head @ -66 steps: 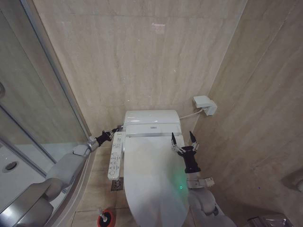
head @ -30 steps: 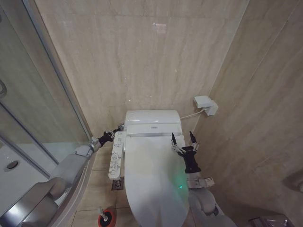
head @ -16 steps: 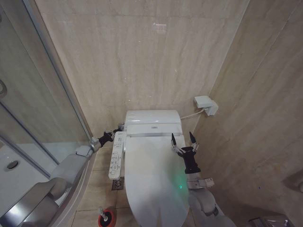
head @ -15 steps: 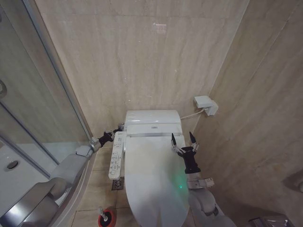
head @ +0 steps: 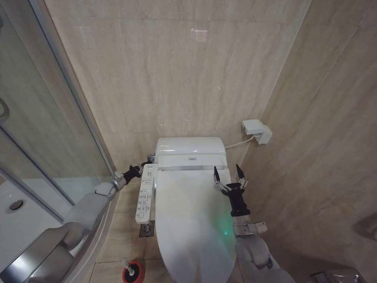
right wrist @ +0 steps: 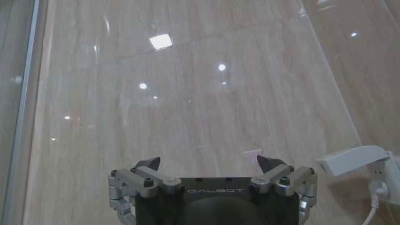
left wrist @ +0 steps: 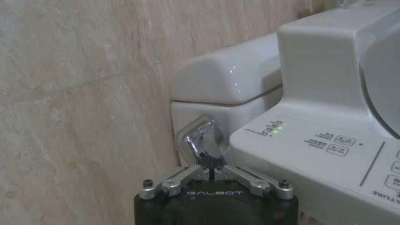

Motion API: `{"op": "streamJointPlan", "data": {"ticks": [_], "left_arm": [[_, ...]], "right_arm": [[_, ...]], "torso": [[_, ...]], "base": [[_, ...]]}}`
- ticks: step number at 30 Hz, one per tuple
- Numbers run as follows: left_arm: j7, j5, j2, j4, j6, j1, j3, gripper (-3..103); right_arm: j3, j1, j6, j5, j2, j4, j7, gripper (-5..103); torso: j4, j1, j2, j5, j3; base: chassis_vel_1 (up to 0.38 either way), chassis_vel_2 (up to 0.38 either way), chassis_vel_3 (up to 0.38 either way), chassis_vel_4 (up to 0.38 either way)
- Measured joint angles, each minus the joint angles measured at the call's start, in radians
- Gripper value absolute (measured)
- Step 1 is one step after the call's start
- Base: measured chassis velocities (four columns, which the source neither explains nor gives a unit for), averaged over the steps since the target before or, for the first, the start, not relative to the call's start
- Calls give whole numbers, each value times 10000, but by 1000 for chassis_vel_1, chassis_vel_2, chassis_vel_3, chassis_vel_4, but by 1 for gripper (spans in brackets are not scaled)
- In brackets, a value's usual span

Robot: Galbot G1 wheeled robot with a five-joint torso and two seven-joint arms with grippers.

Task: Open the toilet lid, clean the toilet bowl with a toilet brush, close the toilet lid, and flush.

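The toilet lid lies shut, glossy white, hiding the toilet bowl. My left gripper reaches to the left side of the tank. In the left wrist view the left gripper is shut, its tips meeting against the lower edge of the chrome flush lever. My right gripper stands open above the lid's right edge, pointing up at the wall, nothing between its fingers; the right wrist view shows this right gripper facing tiles. The toilet brush stands in its red holder on the floor, left of the toilet.
A white control panel runs along the toilet's left side, close under my left arm. The glass shower screen and white shower tray bound the left. A wall socket with a cable sits right of the tank. Tiled walls close in behind and right.
The view has shifted very slightly. Both grippers, the lid and the brush stay where they were.
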Motion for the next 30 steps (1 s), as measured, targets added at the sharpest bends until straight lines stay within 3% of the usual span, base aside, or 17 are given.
{"op": "streamJointPlan", "data": {"ticks": [20,24,30], "left_arm": [[-243,-163,200,-476,17,99,136,0],[-607,-215,440,-1185,69,243,145,0],[-1864,-467,983,-2968,430,712,162,0]], "right_arm": [[63,-100,78,10,65,-81,-30,100],[104,-105,83,6,55,-93,-33,100],[318,-158,85,4,18,-30,-33,100]], "torso": [[-7,1,0,-7,2],[-4,1,0,-4,2],[-20,0,2,-8,1]], "base": [[0,0,0,0],[0,0,0,0],[-8,-4,-4,-1]]}}
